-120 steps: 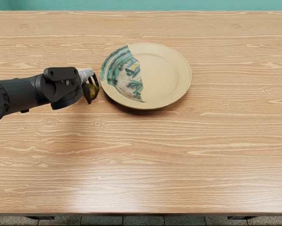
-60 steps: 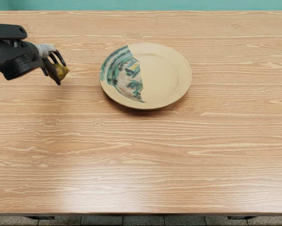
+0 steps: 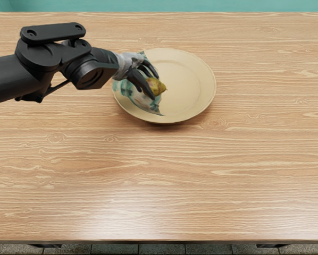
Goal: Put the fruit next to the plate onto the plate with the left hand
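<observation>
Fingers (image 3: pixel 150 69) of my left hand (image 3: pixel 133 71) are curled closed round the fruit (image 3: pixel 157 86), gripping it. Tabletop (image 3: pixel 159 175): wooden, bearing the plate (image 3: pixel 204 79). Hand hangs over the plate's 9 o'clock portion. Fruit: small, yellow-green, judged light, firm, smooth-skinned, liable to roll; best held around its widest part. Contact with the plate: cannot tell.

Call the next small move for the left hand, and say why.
Probably ease the left hand straight down a little, then open it. It is shut on the fruit, and the fruit already shows over the plate, just left of its middle, so no sideways travel seems needed. The head view does not settle how high it is, hence lowering before release.
</observation>
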Controlling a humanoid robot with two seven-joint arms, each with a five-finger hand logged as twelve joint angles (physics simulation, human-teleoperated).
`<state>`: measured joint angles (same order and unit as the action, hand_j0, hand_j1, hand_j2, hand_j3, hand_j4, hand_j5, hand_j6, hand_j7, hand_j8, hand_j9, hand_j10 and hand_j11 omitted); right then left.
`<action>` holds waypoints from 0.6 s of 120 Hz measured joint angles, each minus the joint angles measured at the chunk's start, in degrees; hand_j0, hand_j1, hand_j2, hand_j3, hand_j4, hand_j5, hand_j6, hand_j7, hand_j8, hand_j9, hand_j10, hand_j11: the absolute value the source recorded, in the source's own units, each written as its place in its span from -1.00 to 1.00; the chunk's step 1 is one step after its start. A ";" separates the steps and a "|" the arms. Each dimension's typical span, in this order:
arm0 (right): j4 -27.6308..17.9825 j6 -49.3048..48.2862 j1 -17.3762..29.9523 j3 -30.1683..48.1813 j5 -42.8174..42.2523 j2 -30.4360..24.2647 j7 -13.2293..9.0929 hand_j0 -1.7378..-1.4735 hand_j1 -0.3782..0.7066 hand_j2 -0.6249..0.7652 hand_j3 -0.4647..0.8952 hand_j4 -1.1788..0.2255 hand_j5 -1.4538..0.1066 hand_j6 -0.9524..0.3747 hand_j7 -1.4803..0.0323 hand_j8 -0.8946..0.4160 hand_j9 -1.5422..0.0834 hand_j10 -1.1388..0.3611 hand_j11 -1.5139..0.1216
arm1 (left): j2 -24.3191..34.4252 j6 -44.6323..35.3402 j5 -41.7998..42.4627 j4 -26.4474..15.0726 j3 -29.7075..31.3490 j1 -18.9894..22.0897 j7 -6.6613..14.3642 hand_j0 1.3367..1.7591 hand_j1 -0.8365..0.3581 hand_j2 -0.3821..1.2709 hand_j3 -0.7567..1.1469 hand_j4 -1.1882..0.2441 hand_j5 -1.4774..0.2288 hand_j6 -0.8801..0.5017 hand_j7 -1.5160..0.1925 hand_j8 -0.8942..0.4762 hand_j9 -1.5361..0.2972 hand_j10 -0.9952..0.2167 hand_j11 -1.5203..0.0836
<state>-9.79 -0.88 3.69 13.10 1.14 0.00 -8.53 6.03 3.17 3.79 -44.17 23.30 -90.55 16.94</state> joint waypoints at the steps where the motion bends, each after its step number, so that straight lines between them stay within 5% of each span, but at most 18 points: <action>1: 0.00 0.00 0.00 0.00 0.00 0.00 0.00 -0.40 -0.95 -0.10 -0.32 0.68 0.86 0.43 0.96 0.36 0.90 0.52 0.85 | -0.06 0.00 -0.02 0.42 -0.12 0.13 -0.02 0.51 -0.19 0.20 -0.20 -0.15 -0.64 -0.23 -0.54 -0.33 -0.52 -0.73 -0.47; 19: -0.01 0.00 0.00 0.00 0.00 0.00 0.00 -0.40 -0.95 -0.10 -0.32 0.68 0.86 0.43 0.96 0.36 0.90 0.52 0.85 | -0.42 -0.13 -0.40 4.45 -1.25 0.46 -0.16 0.51 -0.37 0.42 -0.20 -0.32 -0.60 -0.35 -0.51 -0.36 -0.51 -0.72 -0.45; 32: -0.02 0.00 0.00 0.00 0.00 0.00 0.00 -0.40 -0.95 -0.10 -0.32 0.68 0.86 0.43 0.96 0.36 0.90 0.52 0.85 | -2.38 -0.23 -0.49 5.04 -1.80 2.12 -0.42 0.51 0.16 0.03 -0.20 0.07 -0.07 -0.11 0.00 -0.11 -0.04 -0.21 0.08; 45: -0.02 0.00 0.00 0.00 0.00 0.00 0.00 -0.40 -0.95 -0.10 -0.32 0.68 0.86 0.44 0.96 0.36 0.90 0.52 0.85 | -0.52 -0.22 -0.55 3.38 -1.91 1.09 -0.19 0.52 0.50 -0.20 -0.20 0.31 0.26 0.04 0.32 0.06 0.26 0.14 0.42; 53: 0.00 0.00 0.00 0.00 0.00 0.00 0.00 -0.40 -0.95 -0.10 -0.32 0.68 0.86 0.44 0.96 0.37 0.90 0.52 0.85 | 6.19 -0.17 -0.54 -0.29 -1.83 -0.13 -0.07 0.52 0.63 -0.30 -0.20 0.40 0.39 0.10 0.44 0.13 0.37 0.28 0.55; 60: 0.00 0.00 0.00 0.00 0.00 0.00 0.00 -0.40 -0.95 -0.10 -0.32 0.68 0.86 0.44 0.96 0.36 0.90 0.52 0.85 | 16.47 0.71 0.12 -7.74 -2.02 -0.67 0.09 0.52 0.72 -0.36 -0.20 0.47 0.47 0.15 0.52 0.17 0.45 0.37 0.63; 72: 0.01 0.00 0.00 0.00 0.00 0.00 0.00 -0.40 -0.95 -0.10 -0.32 0.68 0.86 0.44 0.96 0.36 0.90 0.52 0.85 | 33.29 14.83 2.43 -19.14 -3.05 4.20 0.10 0.52 0.82 -0.43 -0.20 0.54 0.57 0.20 0.62 0.22 0.53 0.47 0.73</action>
<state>-9.78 -0.88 3.69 13.09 1.14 0.00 -8.53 39.32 18.00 6.22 -63.31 20.25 -86.34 17.03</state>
